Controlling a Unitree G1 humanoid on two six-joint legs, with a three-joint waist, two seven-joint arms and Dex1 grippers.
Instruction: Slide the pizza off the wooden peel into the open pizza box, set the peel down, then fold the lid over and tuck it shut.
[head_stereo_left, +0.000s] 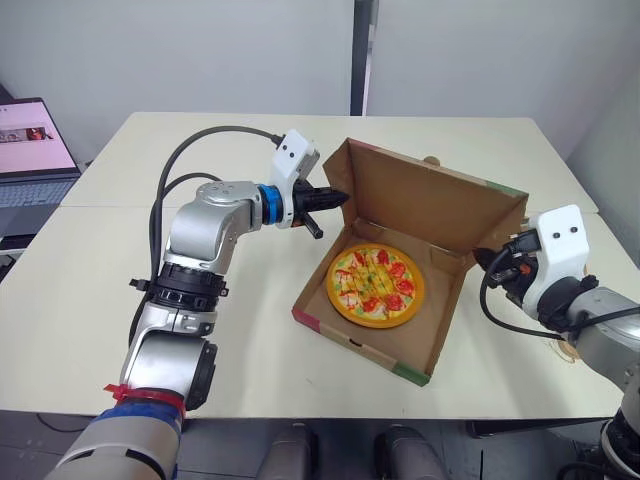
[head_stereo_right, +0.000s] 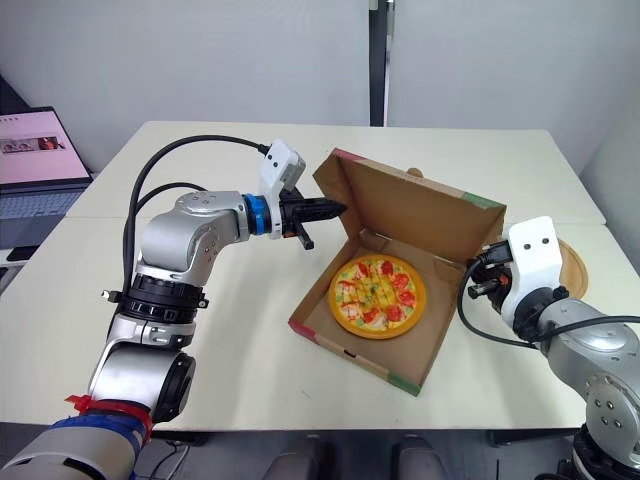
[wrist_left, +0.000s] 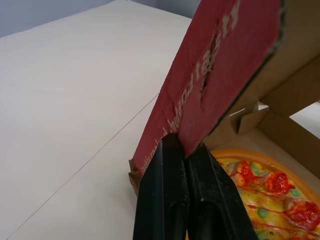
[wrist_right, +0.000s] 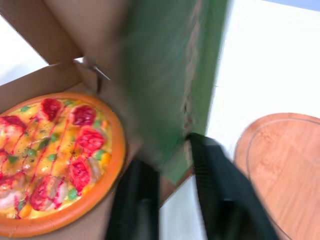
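Left pincer clamped on lid edge, pizza below

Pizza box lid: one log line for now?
pizza in box | peel on table | left gripper shut on lid edge | right gripper open astride lid edge | lid unfolded

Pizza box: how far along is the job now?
Done: pizza lies in the box; peel rests on the table. In hand: left gripper pinches the raised lid, right gripper open astride its other edge. Remaining: fold it down, tuck shut.
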